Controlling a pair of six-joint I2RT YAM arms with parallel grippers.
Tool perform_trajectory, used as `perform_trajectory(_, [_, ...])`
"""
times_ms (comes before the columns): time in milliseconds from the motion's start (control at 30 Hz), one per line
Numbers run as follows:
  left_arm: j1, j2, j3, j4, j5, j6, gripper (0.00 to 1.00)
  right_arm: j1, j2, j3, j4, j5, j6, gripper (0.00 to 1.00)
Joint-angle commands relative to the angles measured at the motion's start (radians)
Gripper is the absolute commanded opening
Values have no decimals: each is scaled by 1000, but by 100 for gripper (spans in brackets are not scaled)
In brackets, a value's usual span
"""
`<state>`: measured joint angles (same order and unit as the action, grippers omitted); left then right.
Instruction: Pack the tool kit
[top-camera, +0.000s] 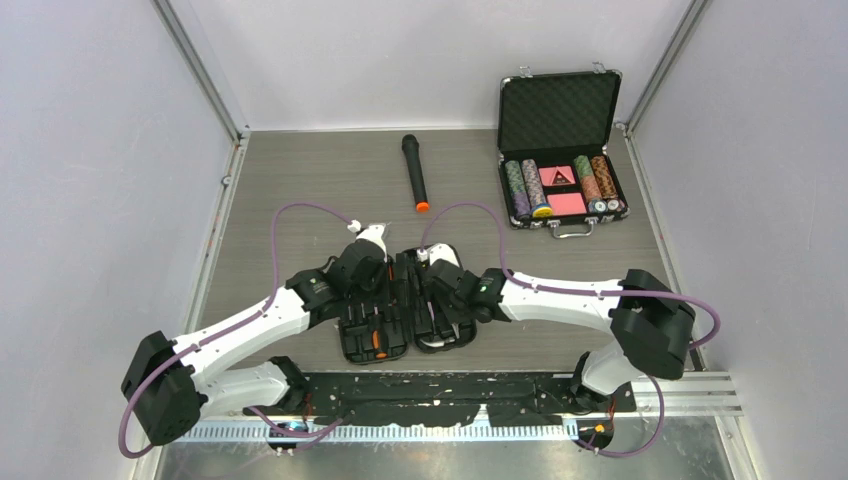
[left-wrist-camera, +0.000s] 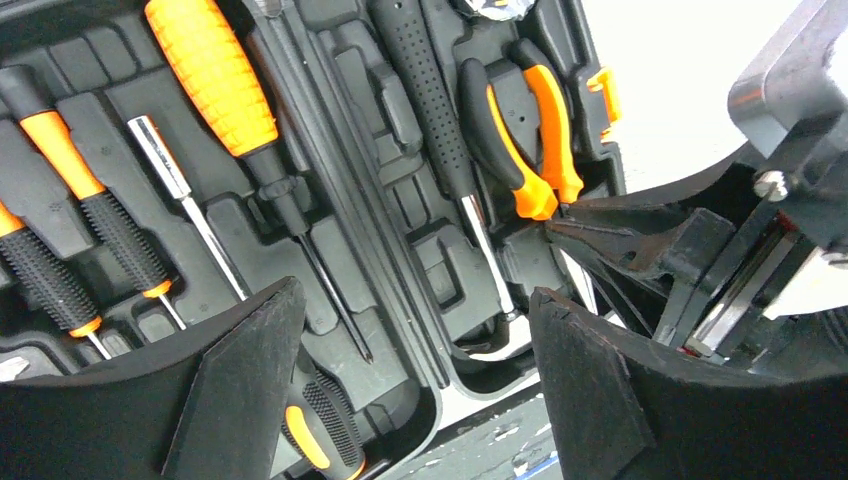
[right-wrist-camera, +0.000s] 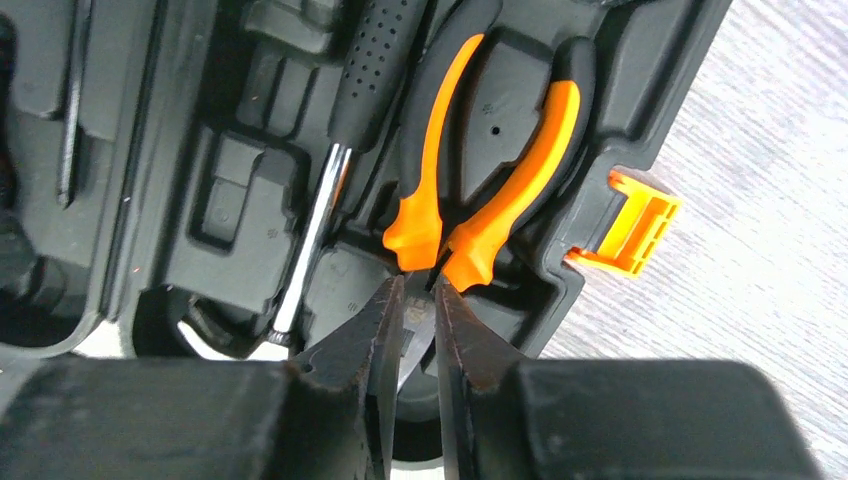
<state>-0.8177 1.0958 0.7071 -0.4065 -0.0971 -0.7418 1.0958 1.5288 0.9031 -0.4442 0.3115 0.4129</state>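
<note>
The tool kit (top-camera: 352, 340) lies open in the middle of the table, just in front of both arms. Its left half holds orange-black screwdrivers (left-wrist-camera: 215, 75). The right half holds the hammer (left-wrist-camera: 425, 100) and the pliers (right-wrist-camera: 500, 190), beside the orange latch (right-wrist-camera: 635, 225). My left gripper (left-wrist-camera: 415, 292) hangs open over the case's hinge near its front edge, with nothing between its fingers. My right gripper (right-wrist-camera: 418, 285) is closing on the pliers' metal nose, which lies in its moulded slot.
A black microphone with an orange end (top-camera: 415, 172) lies behind the kit. An open metal-edged case of poker chips (top-camera: 560, 150) stands at the back right. Metal rails run along both sides of the table.
</note>
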Motion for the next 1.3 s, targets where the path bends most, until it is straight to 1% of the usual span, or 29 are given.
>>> perform_trajectory(0, [2, 9, 50, 52, 23, -20, 81, -30, -78, -12, -15, -134, 9, 21])
perform_trajectory(100, [3, 25, 62, 64, 41, -26, 78, -46, -145, 7, -24, -153, 5, 21])
perform_trajectory(200, [3, 54, 83, 73, 61, -31, 76, -55, -173, 20, -41, -169, 10, 21])
perform_trajectory(267, [3, 77, 103, 80, 78, -34, 74, -56, -164, 21, -64, -171, 22, 21])
perform_trajectory(367, [3, 113, 125, 87, 93, -42, 70, -56, -146, 8, -77, -174, 39, 17])
perform_trajectory(500, [3, 138, 130, 99, 130, -55, 63, -56, -115, -16, -63, -187, 50, 13])
perform_trajectory(667, [2, 172, 124, 106, 142, -64, 61, -57, -34, -16, -77, -195, 43, 11])
perform_trajectory(867, [3, 210, 85, 133, 158, -89, 57, -56, 63, -16, -163, -177, 36, 6])
perform_trajectory(1033, [3, 239, 78, 153, 188, -101, 56, -56, 110, -7, -178, -162, 21, 5])
perform_trajectory(1167, [3, 258, 93, 167, 193, -109, 54, -55, 120, 28, -181, -168, 2, 5])
perform_trajectory(1267, [9, 276, 104, 179, 209, -121, 54, -54, 66, 48, -165, -187, -9, 6])
